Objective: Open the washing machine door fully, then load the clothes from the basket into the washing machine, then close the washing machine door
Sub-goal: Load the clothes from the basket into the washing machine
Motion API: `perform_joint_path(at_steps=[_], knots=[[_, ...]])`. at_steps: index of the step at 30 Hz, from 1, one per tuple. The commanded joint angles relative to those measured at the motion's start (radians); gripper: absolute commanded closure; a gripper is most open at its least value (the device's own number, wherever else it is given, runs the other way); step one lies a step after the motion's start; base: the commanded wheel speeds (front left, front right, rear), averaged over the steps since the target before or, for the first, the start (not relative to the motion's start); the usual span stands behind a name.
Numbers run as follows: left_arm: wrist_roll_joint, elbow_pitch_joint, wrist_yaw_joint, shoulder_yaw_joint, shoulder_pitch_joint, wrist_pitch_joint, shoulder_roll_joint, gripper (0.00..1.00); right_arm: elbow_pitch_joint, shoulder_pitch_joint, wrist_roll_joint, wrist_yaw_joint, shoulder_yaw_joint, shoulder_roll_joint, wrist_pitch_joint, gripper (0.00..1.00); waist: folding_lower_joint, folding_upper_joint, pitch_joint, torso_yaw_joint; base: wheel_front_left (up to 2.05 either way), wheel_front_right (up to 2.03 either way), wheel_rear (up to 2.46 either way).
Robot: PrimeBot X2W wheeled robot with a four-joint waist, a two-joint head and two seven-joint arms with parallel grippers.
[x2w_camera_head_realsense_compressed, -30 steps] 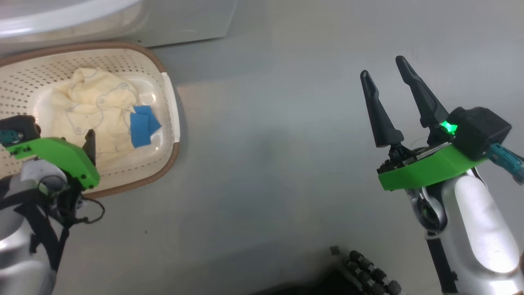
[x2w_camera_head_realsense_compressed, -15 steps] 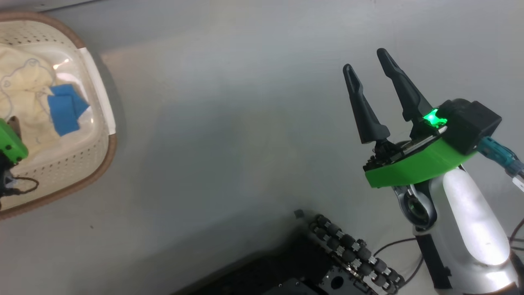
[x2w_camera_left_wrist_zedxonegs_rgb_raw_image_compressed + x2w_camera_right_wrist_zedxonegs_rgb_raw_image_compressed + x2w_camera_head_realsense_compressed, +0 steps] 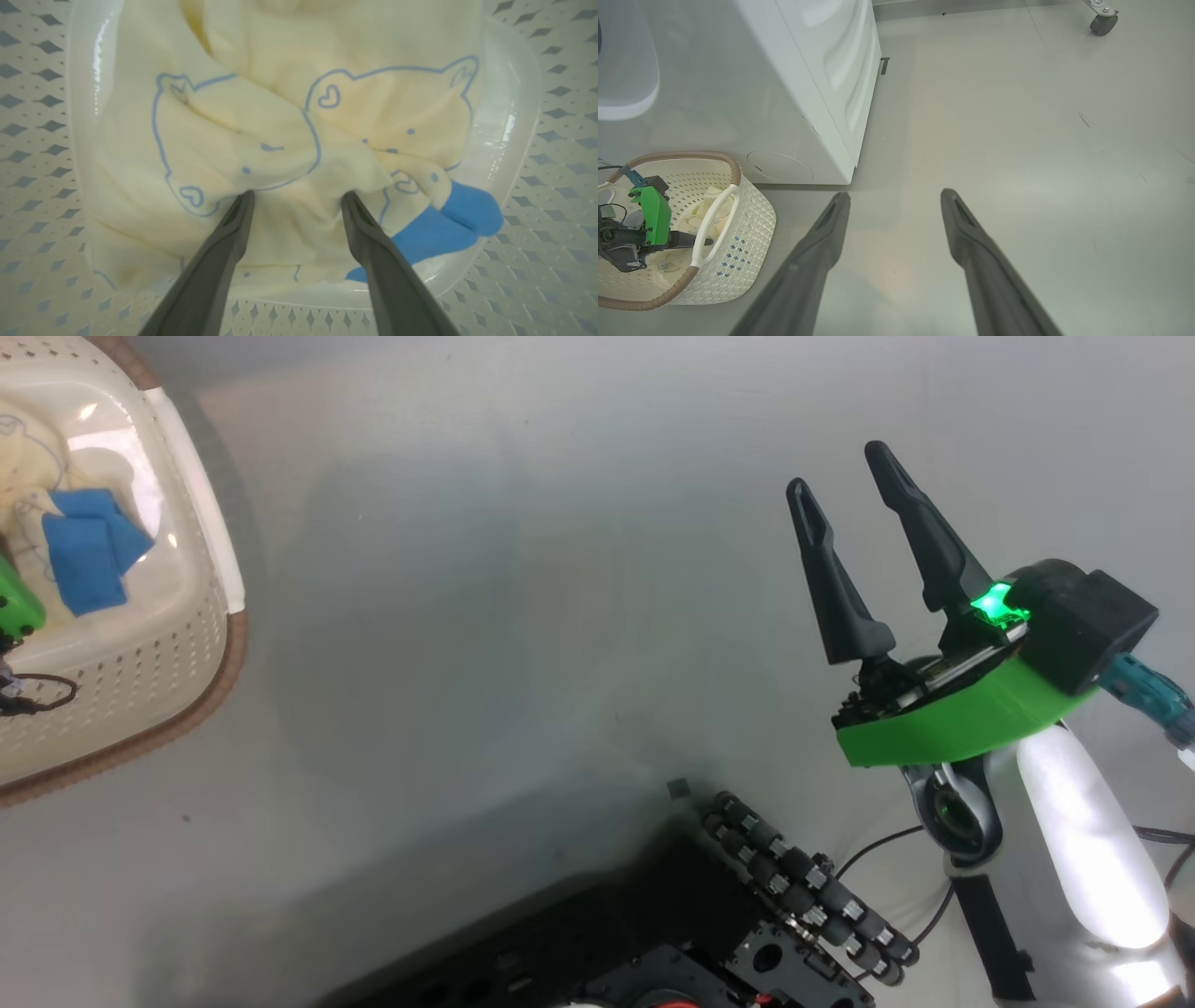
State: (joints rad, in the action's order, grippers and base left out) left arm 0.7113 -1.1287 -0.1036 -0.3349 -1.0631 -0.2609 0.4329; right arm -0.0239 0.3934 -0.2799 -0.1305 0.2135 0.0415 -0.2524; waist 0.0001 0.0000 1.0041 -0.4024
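Note:
The cream perforated basket (image 3: 201, 644) sits at the head view's left edge and holds pale yellow bear-print clothes (image 3: 261, 121) and a blue cloth (image 3: 89, 560). My left gripper (image 3: 298, 196) is down inside the basket (image 3: 747, 224), open, with both fingertips pressed onto the yellow garment and a fold of it between them. The blue cloth (image 3: 439, 228) lies just right of its fingers. My right gripper (image 3: 838, 467) hangs open and empty over bare floor. The white washing machine (image 3: 822, 93) stands behind the basket. A pale rounded edge (image 3: 626, 70) juts in at upper left; I cannot tell if it is the door.
My own black wheeled base (image 3: 803, 887) with its rollers and cables lies at the bottom of the head view. Grey floor (image 3: 523, 597) stretches between the basket and my right arm. A caster wheel (image 3: 1101, 21) stands far off at the top right.
The head camera has swung right, so the basket slid to the picture's left edge and my base came into view. The right gripper has stayed open.

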Motion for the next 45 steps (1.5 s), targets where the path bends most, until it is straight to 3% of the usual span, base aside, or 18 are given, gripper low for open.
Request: perform_joint_path(at_steps=[1, 3, 4, 5, 6, 13, 25, 36, 45], knots=[[-0.009, 0.001, -0.01, 0.013, 0.012, 0.008, 0.031, 0.0, 0.029, -0.052, 0.006, 0.0, 0.006, 0.009, -0.009, 0.0, -0.0001, 0.0, 0.003, 0.004, 0.0, 0.0, 0.0], [-0.003, -0.016, -0.02, 0.016, 0.007, 0.012, 0.015, 0.0, 0.033, -0.06, 0.006, 0.0, 0.001, 0.009, -0.009, 0.0, -0.0001, 0.0, 0.007, 0.007, 0.0, 0.0, 0.0], [-0.002, -0.023, -0.022, 0.015, 0.005, 0.017, 0.01, 0.29, 0.035, -0.064, 0.006, 0.0, -0.002, 0.009, -0.009, 0.0, -0.0001, 0.0, 0.009, 0.008, 0.0, 0.0, 0.0], [-0.003, -0.031, -0.023, 0.013, 0.002, 0.022, 0.004, 0.94, 0.037, -0.068, 0.007, 0.0, -0.005, 0.009, -0.009, 0.0, -0.0001, 0.0, 0.011, 0.009, 0.0, 0.0, 0.0], [-0.003, -0.037, -0.025, 0.013, 0.001, 0.028, -0.002, 1.0, 0.038, -0.071, 0.007, 0.0, -0.008, 0.009, -0.009, 0.0, -0.0001, 0.0, 0.012, 0.01, 0.0, 0.0, 0.0], [0.0, -0.075, -0.022, 0.009, -0.01, 0.071, -0.024, 1.0, 0.043, -0.079, 0.006, 0.0, -0.017, 0.009, -0.009, 0.0, -0.0001, 0.0, 0.011, 0.017, 0.0, 0.0, 0.0], [0.009, -0.076, 0.028, 0.016, 0.004, 0.229, -0.012, 1.0, 0.029, -0.033, -0.001, 0.0, -0.01, 0.009, -0.009, 0.0, -0.0001, 0.0, -0.008, 0.027, 0.0, 0.0, 0.0], [0.003, -0.049, 0.093, -0.001, 0.06, 0.433, -0.07, 1.0, 0.01, -0.045, 0.048, 0.0, -0.076, 0.009, -0.009, 0.0, -0.0001, 0.0, -0.12, 0.117, 0.0, 0.0, 0.0], [-0.016, 0.028, 0.099, 0.003, 0.133, 0.519, -0.104, 1.0, -0.005, -0.091, 0.087, 0.0, -0.121, 0.009, -0.009, 0.0, -0.0001, 0.0, -0.243, 0.177, 0.0, 0.0, 0.0]])
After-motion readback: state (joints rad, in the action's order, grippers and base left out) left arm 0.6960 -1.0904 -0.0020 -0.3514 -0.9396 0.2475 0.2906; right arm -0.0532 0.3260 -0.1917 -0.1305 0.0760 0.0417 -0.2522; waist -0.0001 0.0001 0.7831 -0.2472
